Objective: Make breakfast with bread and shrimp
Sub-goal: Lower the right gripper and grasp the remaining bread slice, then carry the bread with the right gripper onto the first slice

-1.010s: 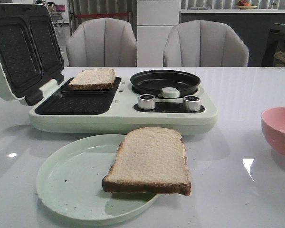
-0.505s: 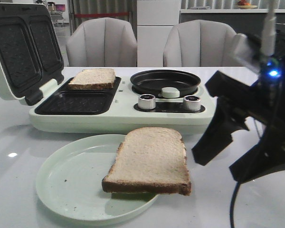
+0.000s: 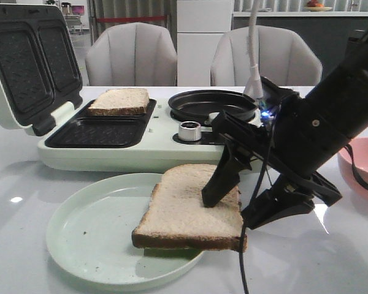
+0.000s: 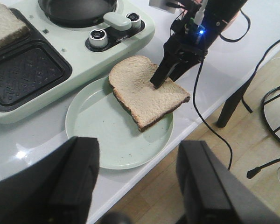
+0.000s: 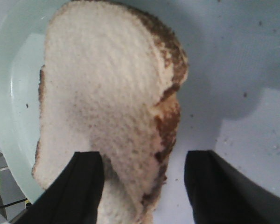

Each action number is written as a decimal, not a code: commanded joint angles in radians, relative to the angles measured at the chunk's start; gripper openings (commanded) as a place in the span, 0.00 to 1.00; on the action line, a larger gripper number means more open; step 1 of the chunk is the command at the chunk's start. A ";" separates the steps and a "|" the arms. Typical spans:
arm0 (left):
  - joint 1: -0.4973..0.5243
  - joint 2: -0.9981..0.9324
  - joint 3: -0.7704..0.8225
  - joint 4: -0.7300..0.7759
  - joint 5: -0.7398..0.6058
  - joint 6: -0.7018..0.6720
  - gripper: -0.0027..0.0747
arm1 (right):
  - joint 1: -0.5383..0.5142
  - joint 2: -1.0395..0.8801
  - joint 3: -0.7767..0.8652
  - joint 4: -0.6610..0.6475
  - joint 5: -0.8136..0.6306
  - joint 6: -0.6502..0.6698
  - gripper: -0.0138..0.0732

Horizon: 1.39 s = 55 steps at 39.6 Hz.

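Round pale green plate (image 3: 92, 245): holds one beige bread slice (image 3: 187, 211), overhanging its rim. Black right gripper (image 3: 236, 211): spread wide, straddling that slice's edge. Green sandwich maker (image 3: 153, 153): second slice (image 3: 119, 101) in rear tray.

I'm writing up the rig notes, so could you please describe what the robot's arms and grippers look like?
The right arm is matte black and bulky, ending in a right gripper with two flat, tapering black fingers. A small blue light glows at its wrist, with a pale grey cable above and thin black cables hanging below. The left gripper shows two broad black fingers.
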State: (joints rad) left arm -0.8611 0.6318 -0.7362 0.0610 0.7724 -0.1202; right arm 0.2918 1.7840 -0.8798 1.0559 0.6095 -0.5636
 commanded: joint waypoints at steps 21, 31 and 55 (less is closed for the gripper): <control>-0.007 -0.002 -0.029 -0.003 -0.077 0.000 0.60 | 0.001 -0.241 -0.046 0.024 0.068 -0.049 0.25; -0.007 -0.002 -0.029 -0.003 -0.077 0.000 0.60 | 0.004 -0.301 -0.128 0.068 0.072 -0.049 0.25; -0.007 -0.002 -0.029 -0.003 -0.077 0.000 0.60 | 0.111 0.163 -0.670 0.147 0.014 -0.049 0.25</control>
State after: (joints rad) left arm -0.8611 0.6318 -0.7362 0.0610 0.7702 -0.1202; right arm 0.4019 1.9460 -1.4502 1.1384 0.6113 -0.5970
